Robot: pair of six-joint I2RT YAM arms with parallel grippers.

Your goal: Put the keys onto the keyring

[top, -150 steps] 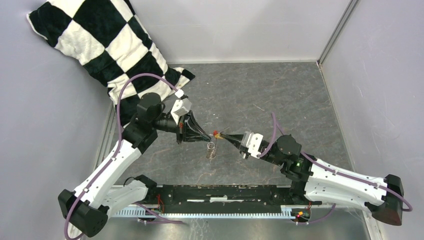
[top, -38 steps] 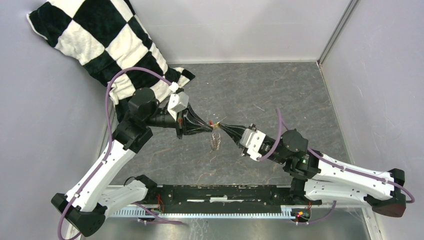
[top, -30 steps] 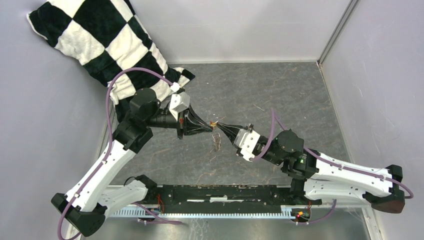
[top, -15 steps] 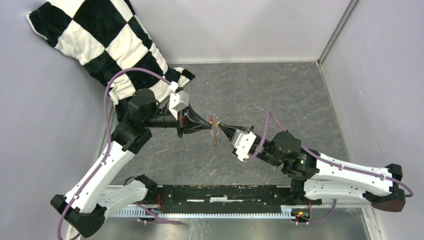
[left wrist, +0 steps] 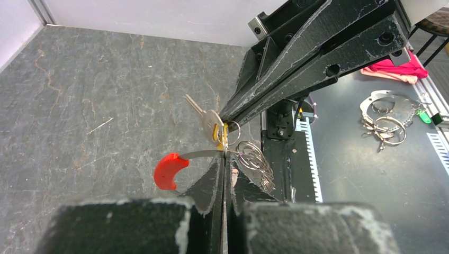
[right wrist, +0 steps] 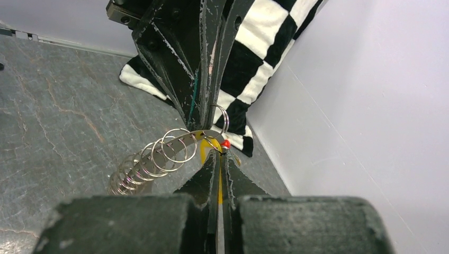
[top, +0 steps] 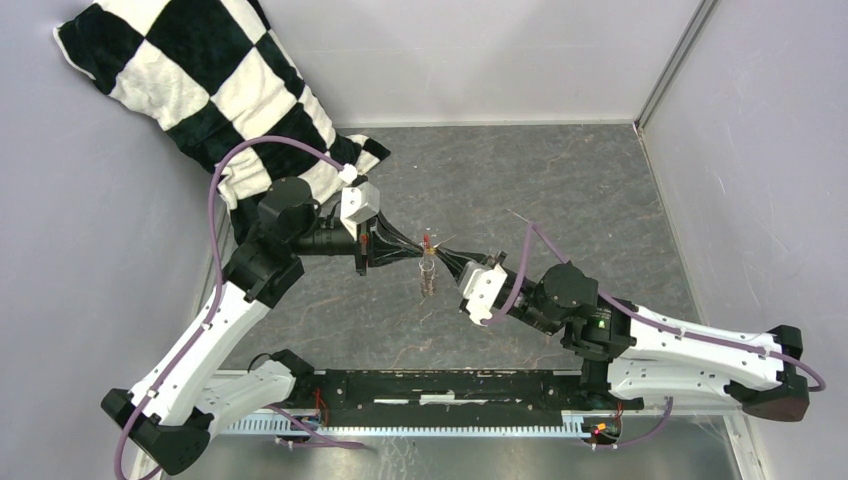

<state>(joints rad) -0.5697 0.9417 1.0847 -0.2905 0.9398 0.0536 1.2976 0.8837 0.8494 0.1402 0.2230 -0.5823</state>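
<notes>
Right gripper (top: 438,256) edged upward; we find its jaws pinching the key (left wrist: 210,120), left gripper (top: 417,253) clamping the keyring (left wrist: 170,170); threading looks unfinished

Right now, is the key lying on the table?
No, the key is up in the air, pinched by the right gripper.

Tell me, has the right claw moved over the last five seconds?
Yes. The right claw has risen a little.
</notes>
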